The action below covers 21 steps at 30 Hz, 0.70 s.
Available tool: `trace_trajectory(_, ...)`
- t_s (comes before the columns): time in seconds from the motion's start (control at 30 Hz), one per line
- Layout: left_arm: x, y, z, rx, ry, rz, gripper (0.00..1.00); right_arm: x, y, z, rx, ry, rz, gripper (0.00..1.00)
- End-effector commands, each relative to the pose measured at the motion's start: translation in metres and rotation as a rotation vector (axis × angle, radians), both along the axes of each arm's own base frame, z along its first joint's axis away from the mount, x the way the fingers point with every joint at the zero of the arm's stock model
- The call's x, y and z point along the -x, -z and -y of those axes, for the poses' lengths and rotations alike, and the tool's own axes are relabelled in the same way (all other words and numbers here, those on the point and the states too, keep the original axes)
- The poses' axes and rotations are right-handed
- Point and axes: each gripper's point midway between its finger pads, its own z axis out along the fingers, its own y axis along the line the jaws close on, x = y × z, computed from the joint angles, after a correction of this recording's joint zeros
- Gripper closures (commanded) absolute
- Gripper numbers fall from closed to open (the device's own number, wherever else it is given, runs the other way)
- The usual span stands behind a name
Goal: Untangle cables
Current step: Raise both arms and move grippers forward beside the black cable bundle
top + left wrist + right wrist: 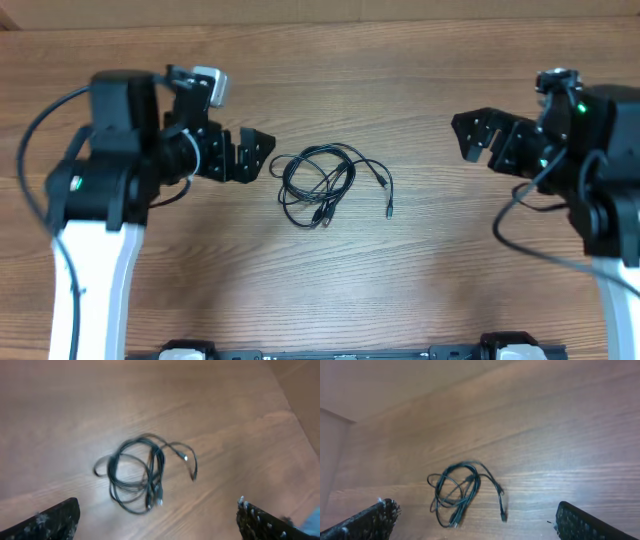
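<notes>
Approach step: the cables (330, 185) lie tangled at the middle of the worktop (330, 60), untouched. The left pincer (262, 155) and right pincer (463, 138) flank them, both spread apart and empty. Next, each likely needs a separate strand.

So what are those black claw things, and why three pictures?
Those are two robot arms. Each ends in a gripper, a claw with two fingers. One picture looks straight down on the wooden table, with the left gripper and the right gripper on either side. The other two come from little cameras on the wrists, so each gripper's own fingers show in the bottom corners. In the middle lie the cables, thin black cords looped together. Both grippers are open and hold nothing.
</notes>
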Motion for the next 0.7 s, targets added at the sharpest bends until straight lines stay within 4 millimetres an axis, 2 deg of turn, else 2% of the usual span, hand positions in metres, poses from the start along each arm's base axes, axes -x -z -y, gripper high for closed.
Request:
trace_trajectory(0.0,-0.014,0.018,0.002,0.068,-0.058,-0.129,0.00,-0.015,0.009,-0.001,-0.013,0.005,-0.042,0.00)
trace_trajectory(0.17,-0.034,0.065,0.004,0.111,-0.156,-0.344,0.00,-0.035,0.046,-0.001,-0.010,0.006,-0.158,0.00)
trace_trajectory(0.33,-0.029,0.103,0.003,0.111,-0.217,-0.544,0.00,-0.049,0.077,-0.001,-0.007,0.007,-0.250,0.00)
trace_trajectory(0.47,-0.031,0.122,0.003,0.101,-0.222,-0.608,0.00,-0.056,0.099,-0.002,-0.005,0.007,-0.314,0.00)
trace_trajectory(0.67,-0.025,0.144,-0.004,0.040,-0.252,-0.693,0.00,-0.061,0.117,-0.002,-0.003,0.008,-0.366,0.00)
